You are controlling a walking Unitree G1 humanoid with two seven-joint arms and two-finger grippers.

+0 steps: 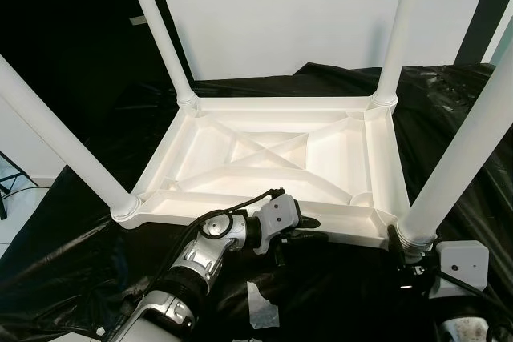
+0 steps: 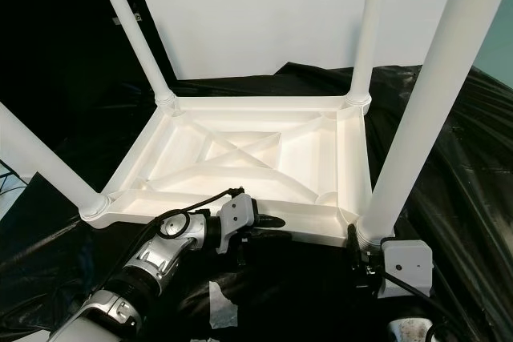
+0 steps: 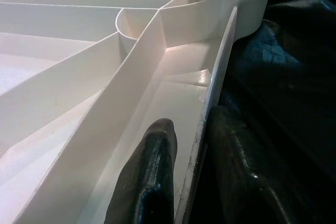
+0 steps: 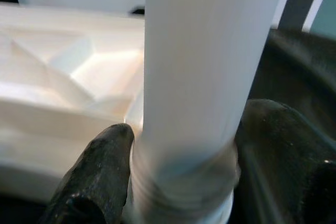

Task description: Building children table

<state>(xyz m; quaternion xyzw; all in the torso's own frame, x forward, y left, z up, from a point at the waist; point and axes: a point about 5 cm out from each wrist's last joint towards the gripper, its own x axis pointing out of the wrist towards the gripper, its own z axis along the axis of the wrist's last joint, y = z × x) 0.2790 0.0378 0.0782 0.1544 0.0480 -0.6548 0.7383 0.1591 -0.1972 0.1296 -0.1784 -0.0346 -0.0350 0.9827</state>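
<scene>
A white children's table top [image 1: 280, 105] lies upside down on black sheeting, its ribbed underside facing up. Four white legs stand in its corner sockets: far left [image 1: 160, 34], far right [image 1: 401, 30], near left [image 1: 56, 138] and near right [image 1: 461, 150]. My left gripper [image 1: 309, 235] is shut on the near rim, one finger [image 3: 152, 171] inside the rim and the other outside. My right gripper [image 4: 184, 129] is shut on the threaded base of the near right leg [image 4: 210, 51], where the leg meets its socket [image 1: 405, 238].
Black plastic sheeting [image 1: 449, 94] covers the floor all around the table top. A white panel [image 1: 280, 6] stands behind it. A scrap of white tape [image 1: 263, 307] lies on the sheeting in front of me. Bare floor and a cable [image 1: 12, 190] show at far left.
</scene>
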